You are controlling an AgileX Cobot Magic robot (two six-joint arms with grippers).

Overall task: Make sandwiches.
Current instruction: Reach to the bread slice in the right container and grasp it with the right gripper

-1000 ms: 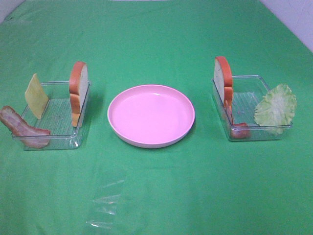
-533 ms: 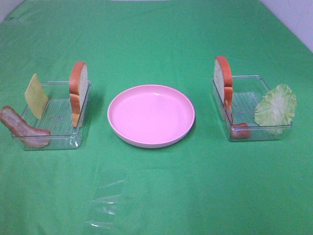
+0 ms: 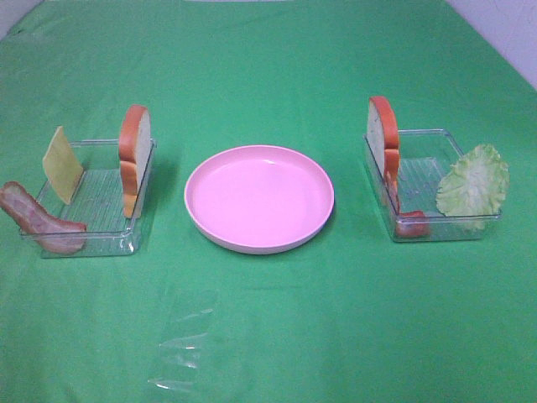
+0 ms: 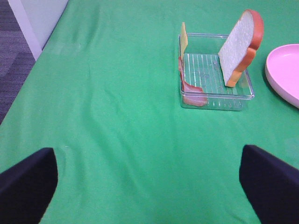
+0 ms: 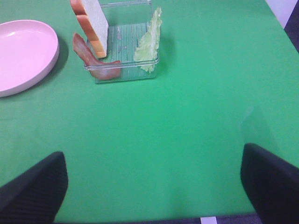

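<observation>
No stacked sandwiches are in view; their parts stand apart in two clear trays. The left tray (image 3: 101,239) holds an upright bread slice (image 3: 134,159), a yellow cheese square (image 3: 62,164) and a bacon strip (image 3: 38,220). The right tray (image 3: 428,168) holds a bread slice (image 3: 383,138), a lettuce leaf (image 3: 473,185) and bacon (image 3: 411,225). Neither gripper shows in the high view. My left gripper (image 4: 149,186) is open and well short of the left tray (image 4: 215,98). My right gripper (image 5: 152,186) is open and well short of the lettuce (image 5: 149,42).
A round pink plate (image 3: 258,197) sits empty between the trays on the green cloth. A shiny clear patch (image 3: 180,353) lies on the cloth near the front. The table's left edge and the floor (image 4: 18,56) show in the left wrist view.
</observation>
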